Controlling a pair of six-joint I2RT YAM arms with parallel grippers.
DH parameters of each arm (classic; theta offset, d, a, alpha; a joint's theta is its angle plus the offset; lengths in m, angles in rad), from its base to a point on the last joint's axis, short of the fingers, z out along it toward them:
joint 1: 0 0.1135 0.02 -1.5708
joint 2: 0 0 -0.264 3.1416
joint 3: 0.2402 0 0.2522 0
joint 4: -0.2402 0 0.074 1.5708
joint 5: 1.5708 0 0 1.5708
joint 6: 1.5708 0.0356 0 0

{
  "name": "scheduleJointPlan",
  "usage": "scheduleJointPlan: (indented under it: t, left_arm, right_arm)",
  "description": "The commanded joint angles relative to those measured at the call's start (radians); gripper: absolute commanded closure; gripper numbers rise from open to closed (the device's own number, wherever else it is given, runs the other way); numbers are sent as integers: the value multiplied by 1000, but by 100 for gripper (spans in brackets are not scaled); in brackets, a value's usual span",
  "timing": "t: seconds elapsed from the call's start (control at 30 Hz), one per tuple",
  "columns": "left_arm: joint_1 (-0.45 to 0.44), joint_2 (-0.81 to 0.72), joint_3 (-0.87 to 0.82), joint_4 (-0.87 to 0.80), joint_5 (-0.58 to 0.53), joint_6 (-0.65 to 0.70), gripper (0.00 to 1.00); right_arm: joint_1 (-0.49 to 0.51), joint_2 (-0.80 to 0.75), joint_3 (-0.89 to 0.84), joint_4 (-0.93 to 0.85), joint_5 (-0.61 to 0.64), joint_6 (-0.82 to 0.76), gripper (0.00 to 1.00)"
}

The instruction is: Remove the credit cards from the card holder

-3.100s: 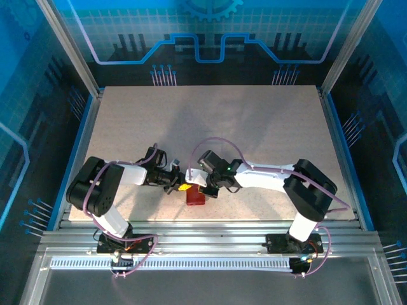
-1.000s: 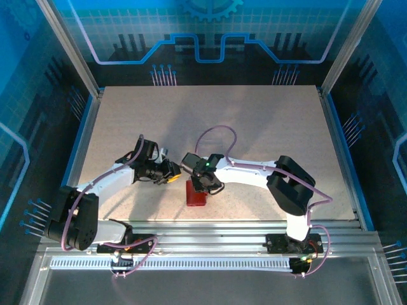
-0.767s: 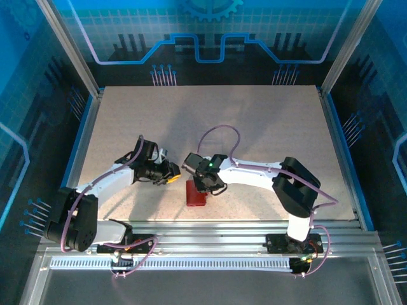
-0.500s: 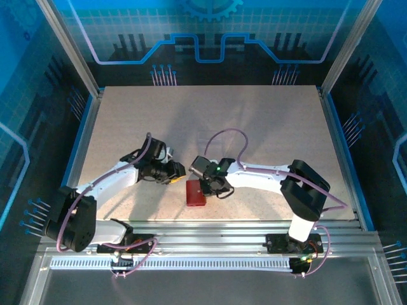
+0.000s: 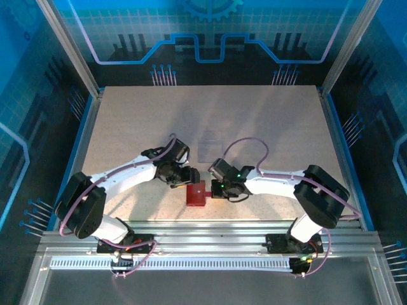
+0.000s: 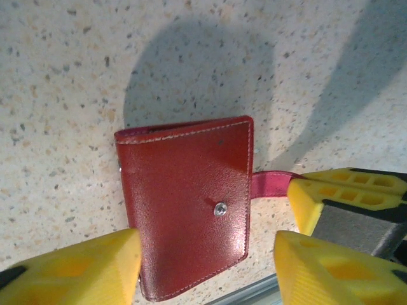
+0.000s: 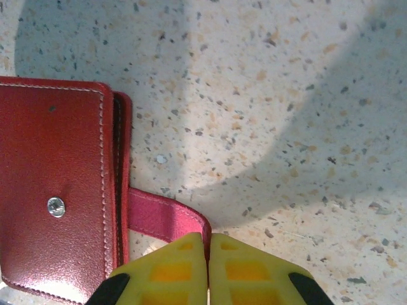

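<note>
1. The left arm has swung in since the earlier frames. The left hand (image 5: 185,181) now sits over the card holder (image 5: 196,196), and the right hand (image 5: 213,189) has dropped to the holder's right side. The holder is in the same spot as before.
2. Right hand: fingers are clenched together on the tab (image 7: 166,219), so it grasps the holder by that strap. The tab end disappears under the fingertips.
3. Left hand: released, jaws spread. One yellow finger sits on each side of the holder's near end, and I see no clear contact.
4. The holder lies flat and folded closed with the snap stud (image 6: 220,208) facing up. The tab is off the stud. My read is that the credit cards are still inside and none are out yet.
5. Risks:
   - The tab is thin and slick, so the pinch may slip off when pulled.
   - The holder is light. Pulling the tab may drag the whole thing instead of lifting the flap, unless the left hand pins it.
   - If the left hand closes across both flaps, it clamps the holder shut.
   - The holder is near the front edge of the table (image 5: 273,121), so a slide toward the rail could drop it.
   - The hands are just beside each other, so finger collision is likely if either one reaches inward.
6. Around: a faint clear box (image 5: 208,145) sits farther back, well apart and out of the way.
</note>
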Motion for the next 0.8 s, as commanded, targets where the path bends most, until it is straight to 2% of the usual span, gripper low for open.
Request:
scheduleJointPlan:
  t: [0.0,0.1,0.23,0.37,0.57,0.63,0.77]
  left_arm:
    - [-34,28,45,-98,-60,13,37]
    - [-45,43,52,-106,-54,16,31]
    - [-45,41,29,-63,15,16,24]
    - [-45,41,1,-11,76,9,23]
    - [-37,42,24,-94,-6,39,23]
    - [-17,24,9,-89,0,34,23]
    - [59,-48,-79,31,115,-14,24]
  right_arm:
    - [-14,-52,-47,159,-72,41,95]
    - [-14,-75,-55,176,-82,49,95]
    - [-14,-99,-71,230,-112,77,96]
    - [-14,-114,-75,263,-135,100,96]
    - [-3,-145,-85,294,-139,131,98]
    - [2,-154,-77,285,-138,133,98]
    - [9,-163,-56,267,-133,130,98]
